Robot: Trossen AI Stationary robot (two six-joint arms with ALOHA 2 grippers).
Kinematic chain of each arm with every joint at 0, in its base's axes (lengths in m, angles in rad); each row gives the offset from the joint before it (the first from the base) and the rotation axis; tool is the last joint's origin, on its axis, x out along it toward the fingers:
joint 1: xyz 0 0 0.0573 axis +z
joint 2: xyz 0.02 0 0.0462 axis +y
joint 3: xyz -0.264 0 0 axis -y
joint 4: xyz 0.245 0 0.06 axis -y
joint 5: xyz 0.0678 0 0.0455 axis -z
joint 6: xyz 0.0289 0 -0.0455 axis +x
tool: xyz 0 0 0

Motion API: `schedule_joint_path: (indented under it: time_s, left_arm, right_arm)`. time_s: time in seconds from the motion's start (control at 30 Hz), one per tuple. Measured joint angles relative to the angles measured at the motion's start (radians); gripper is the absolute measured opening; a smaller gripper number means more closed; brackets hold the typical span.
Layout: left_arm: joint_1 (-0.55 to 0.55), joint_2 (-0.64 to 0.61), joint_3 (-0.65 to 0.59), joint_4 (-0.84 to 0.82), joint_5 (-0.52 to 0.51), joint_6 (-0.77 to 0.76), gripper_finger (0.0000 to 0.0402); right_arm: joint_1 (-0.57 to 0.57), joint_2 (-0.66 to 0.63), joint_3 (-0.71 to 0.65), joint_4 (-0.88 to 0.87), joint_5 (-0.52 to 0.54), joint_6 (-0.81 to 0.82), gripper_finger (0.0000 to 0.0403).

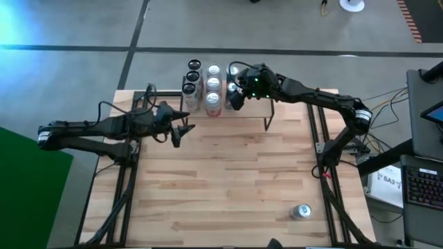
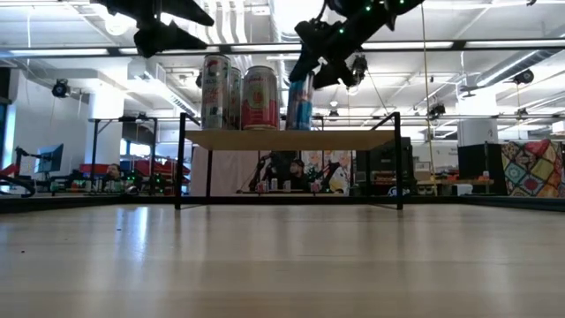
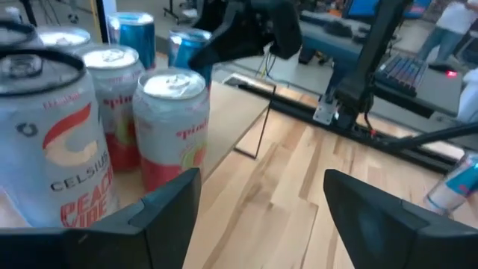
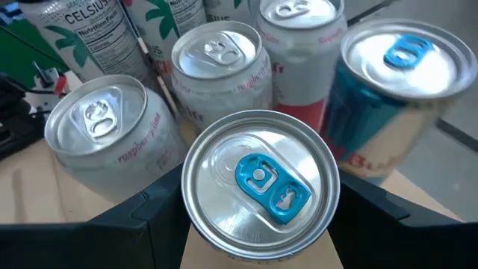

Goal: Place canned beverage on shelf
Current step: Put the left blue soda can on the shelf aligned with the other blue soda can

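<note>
A silver canned beverage with a blue tab (image 4: pixel 258 183) stands between the fingers of my right gripper (image 1: pixel 234 100), at the shelf's top board (image 2: pixel 291 139). In the low view this can (image 2: pixel 300 104) leans a little, its base level with the board. Several other cans (image 1: pixel 212 86) stand upright on the left part of the shelf (image 1: pixel 277 107). My left gripper (image 1: pixel 183 131) hangs open in front of the shelf's left end, with nothing between its fingers (image 3: pixel 164 202). My right gripper has the blue-tab can pinched between its two fingers (image 4: pixel 142 217), one on each side of the upper wall just under the rim (image 4: pixel 188 213). It comes slanting down from the table's right. I cannot tell whether the can's base rests on the board.
One more can (image 1: pixel 301 211) sits on the tabletop near the front right corner; it also shows in the left wrist view (image 3: pixel 455 187). The right half of the shelf board is bare. Black frame rails run along both sides of the table.
</note>
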Motion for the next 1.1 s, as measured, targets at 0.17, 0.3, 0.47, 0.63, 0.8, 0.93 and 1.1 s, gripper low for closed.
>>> schedule_joint_path:
  time_s: [0.17, 0.3, 0.47, 0.63, 0.8, 0.93, 1.1]
  left_arm:
    - [0.033, 0.004, 0.0, -0.019, 0.046, 0.004, 0.0263]
    - [0.048, 0.004, 0.0, -0.019, 0.059, 0.009, 0.0259]
    - [0.05, 0.003, 0.0, -0.019, 0.059, 0.019, 0.0258]
    - [0.05, 0.003, 0.0, -0.03, 0.059, 0.019, 0.0258]
    - [0.05, 0.002, 0.0, -0.063, 0.059, 0.01, 0.0258]
    - [0.05, 0.002, -0.001, -0.075, 0.059, 0.005, 0.0258]
    - [0.05, 0.002, -0.002, -0.075, 0.058, 0.004, 0.0258]
  right_arm:
    - [-0.009, 0.051, 0.082, -0.049, 0.0, -0.048, 0.0247]
    - [-0.025, 0.098, 0.178, -0.167, 0.006, -0.081, 0.0247]
    - [-0.029, 0.147, 0.282, -0.271, 0.011, -0.113, 0.0247]
    - [-0.029, 0.177, 0.336, -0.298, 0.01, -0.109, 0.0247]
    - [-0.029, 0.173, 0.321, -0.292, 0.027, -0.075, 0.0247]
    - [-0.034, 0.169, 0.314, -0.291, 0.027, -0.059, 0.0257]
    - [-0.037, 0.169, 0.311, -0.264, 0.028, -0.058, 0.028]
